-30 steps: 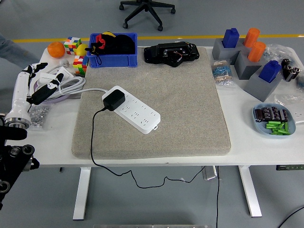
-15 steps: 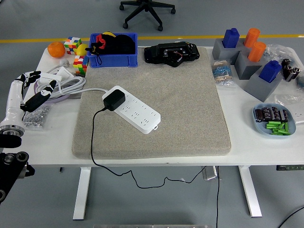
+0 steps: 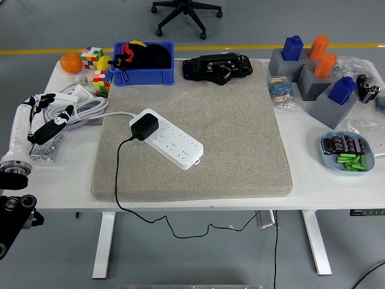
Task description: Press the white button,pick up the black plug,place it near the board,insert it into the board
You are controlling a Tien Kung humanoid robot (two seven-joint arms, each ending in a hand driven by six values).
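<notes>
White table, black plug in board.

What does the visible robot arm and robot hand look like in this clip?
Only the left arm shows: a white forearm shell with a silver wrist ring, black jointed housing below it, and a left robot hand with white fingers tipped in black. No markings are legible.

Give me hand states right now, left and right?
Left hand: open, fingers spread, holding nothing, at the table's left edge.
Right hand: not in view.
</notes>
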